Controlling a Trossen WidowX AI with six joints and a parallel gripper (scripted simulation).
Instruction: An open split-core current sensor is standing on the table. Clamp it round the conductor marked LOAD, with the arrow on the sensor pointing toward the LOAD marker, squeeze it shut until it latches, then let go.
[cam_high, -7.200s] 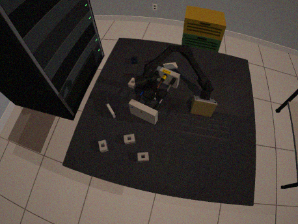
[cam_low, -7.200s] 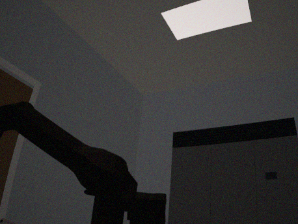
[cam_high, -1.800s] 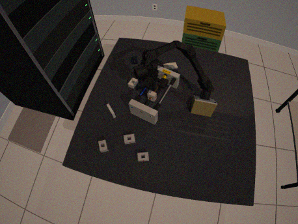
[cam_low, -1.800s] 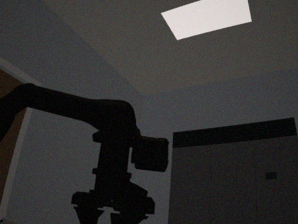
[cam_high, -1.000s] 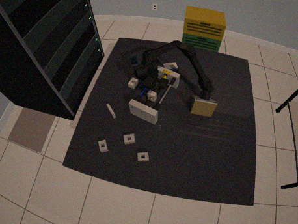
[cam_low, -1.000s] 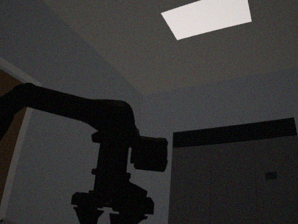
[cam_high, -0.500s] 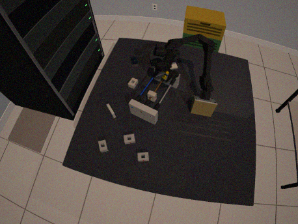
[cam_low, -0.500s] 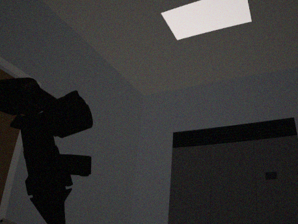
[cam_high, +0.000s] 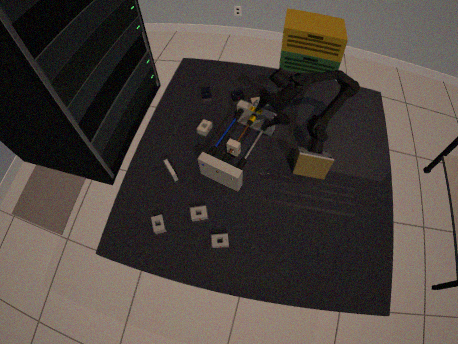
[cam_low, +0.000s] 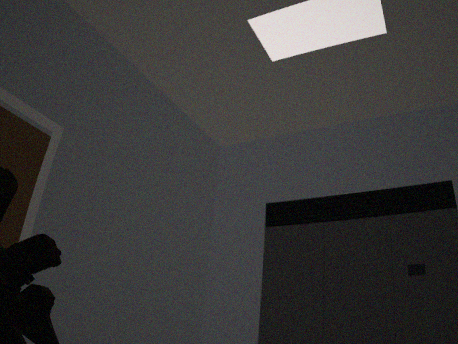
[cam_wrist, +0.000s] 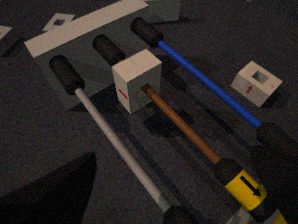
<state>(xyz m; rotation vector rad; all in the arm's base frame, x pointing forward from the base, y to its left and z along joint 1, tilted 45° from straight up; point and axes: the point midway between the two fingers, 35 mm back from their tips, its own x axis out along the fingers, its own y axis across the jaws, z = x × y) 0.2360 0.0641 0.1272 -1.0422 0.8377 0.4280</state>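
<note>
Wrist view: a white cube-shaped split-core sensor (cam_wrist: 136, 80) sits closed around the thin orange conductor (cam_wrist: 182, 125), a small red mark on its side face, close to the black sleeve where that conductor enters a pale grey terminal block (cam_wrist: 85, 27). To one side runs a white conductor (cam_wrist: 117, 150), to the other a blue conductor (cam_wrist: 207, 82), each ending in its own black sleeve at the block. The orange conductor's near end carries a yellow band with a black arrow (cam_wrist: 246, 187). Beyond the blue conductor a second white cube sensor with a square hole (cam_wrist: 256, 82) stands on the dark mat (cam_wrist: 35, 140), well apart from the clamped one. A dark finger of the claw (cam_wrist: 52, 192) fills the lower left corner; the claw is released and wide, with nothing between its fingers, and it touches none of the conductors. In the top view the black arm (cam_high: 330, 100) folds back above its tan base plate (cam_high: 325, 172), and three more white cubes (cam_high: 198, 213) lie scattered on the mat near a white strip (cam_high: 170, 170). A dark server rack (cam_high: 75, 122) stands at the left, a yellow-and-green crate (cam_high: 314, 35) behind the arm.
</note>
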